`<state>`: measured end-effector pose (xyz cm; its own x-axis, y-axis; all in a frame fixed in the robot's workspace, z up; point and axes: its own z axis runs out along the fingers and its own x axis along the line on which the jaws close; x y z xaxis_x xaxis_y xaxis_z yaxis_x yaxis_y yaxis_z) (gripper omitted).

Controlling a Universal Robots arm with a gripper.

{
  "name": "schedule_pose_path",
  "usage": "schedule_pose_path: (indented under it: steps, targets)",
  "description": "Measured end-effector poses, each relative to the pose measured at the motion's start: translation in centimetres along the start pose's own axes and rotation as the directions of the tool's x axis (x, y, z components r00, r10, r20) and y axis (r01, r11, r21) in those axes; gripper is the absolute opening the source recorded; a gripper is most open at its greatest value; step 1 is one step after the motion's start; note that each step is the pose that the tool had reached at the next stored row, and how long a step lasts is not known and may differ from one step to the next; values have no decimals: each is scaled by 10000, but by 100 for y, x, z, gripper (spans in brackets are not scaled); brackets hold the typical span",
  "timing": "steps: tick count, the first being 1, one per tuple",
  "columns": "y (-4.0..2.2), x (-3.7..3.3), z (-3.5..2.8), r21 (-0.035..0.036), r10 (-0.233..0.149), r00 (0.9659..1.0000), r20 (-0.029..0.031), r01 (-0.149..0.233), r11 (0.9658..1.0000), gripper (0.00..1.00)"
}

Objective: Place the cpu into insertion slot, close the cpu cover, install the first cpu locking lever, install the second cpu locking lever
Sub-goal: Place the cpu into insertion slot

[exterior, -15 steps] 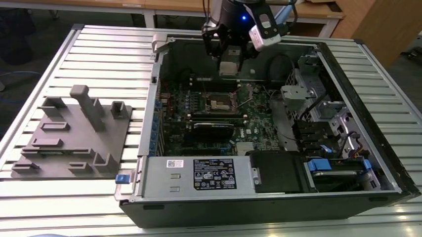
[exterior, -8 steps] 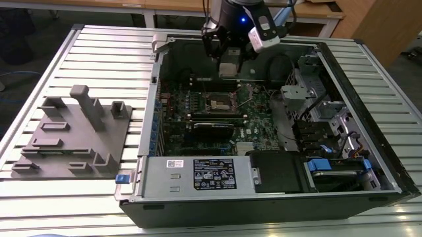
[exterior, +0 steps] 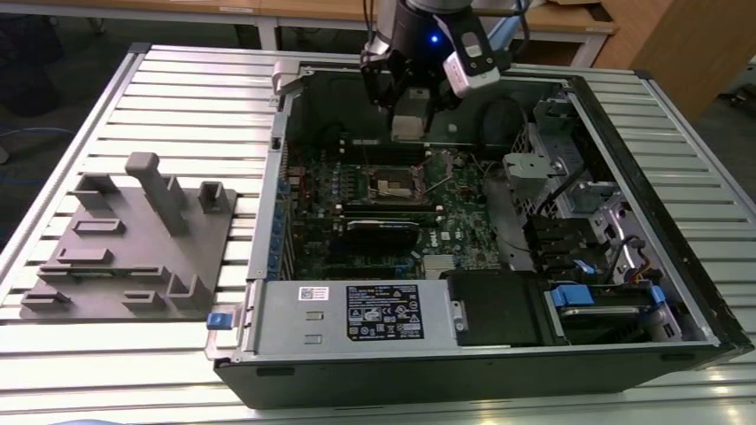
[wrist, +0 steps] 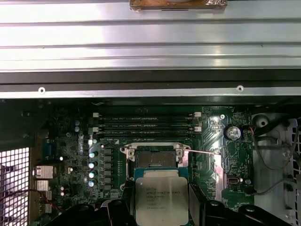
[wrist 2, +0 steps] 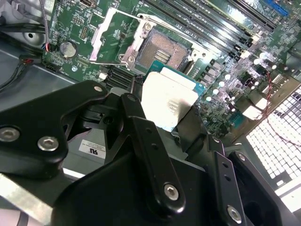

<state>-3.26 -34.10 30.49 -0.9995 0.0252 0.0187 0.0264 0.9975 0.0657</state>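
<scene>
Gripper [wrist 2: 165, 123] clamped on the cpu [wrist 2: 168, 94], held above a green motherboard [wrist 2: 66, 23]; just ahead of it lies the insertion slot [wrist 2: 162, 52], uncovered, cpu cover [wrist 2: 112, 36] swung open beside it.

Silver-topped cpu [wrist: 161, 200] aloft over bare insertion slot [wrist: 156, 157], cpu cover [wrist 2: 110, 35] open.

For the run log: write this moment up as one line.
pincer: shut on cpu | cpu: held, not in insertion slot | cpu cover: open
</scene>
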Motion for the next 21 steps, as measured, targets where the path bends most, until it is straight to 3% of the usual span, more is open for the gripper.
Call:
schedule_pose_path:
  steps: [21]
  targets:
    - [-10, 22, 136, 120, 2, 10000, 3, -2, 9999, 54]
